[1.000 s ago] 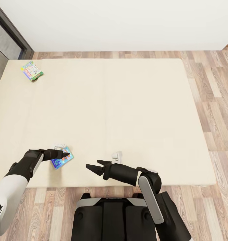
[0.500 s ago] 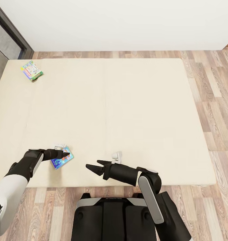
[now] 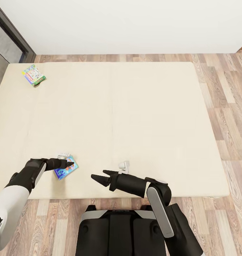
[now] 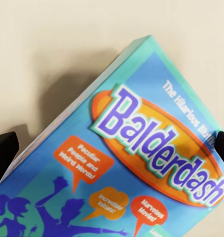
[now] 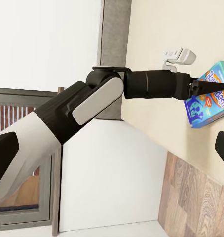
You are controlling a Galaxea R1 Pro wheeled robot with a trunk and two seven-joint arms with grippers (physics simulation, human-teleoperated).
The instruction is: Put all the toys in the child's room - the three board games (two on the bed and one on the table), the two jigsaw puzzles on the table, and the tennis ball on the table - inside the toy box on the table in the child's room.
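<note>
**Left gripper at the blue board game on the bed**

The bed (image 3: 135,117), with its plain beige cover, takes up most of the head view, with wood-plank floor (image 3: 227,106) along the right and bottom edges and a white wall (image 3: 135,25) across the top. A dark window frame (image 3: 12,32) cuts the upper left corner.

At lower left, the left arm reaches in over the mattress. The left gripper (image 3: 71,164) sits right at the blue board game (image 3: 65,171), its dark fingertips over the box's upper edge; in the left wrist view the "Balderdash" lid (image 4: 136,163) lies between 2 dark fingers (image 4: 3,153) at the frame's sides, jaws apart, and I cannot tell whether they touch the box.

At lower centre, the right gripper (image 3: 98,176) hangs over the bed near its front edge, fingers spread and holding nothing, well apart from the blue box.

In the upper left of the head view, a 2nd board game (image 3: 34,75), green-edged with colourful print, lies near the bed's far corner.
</note>
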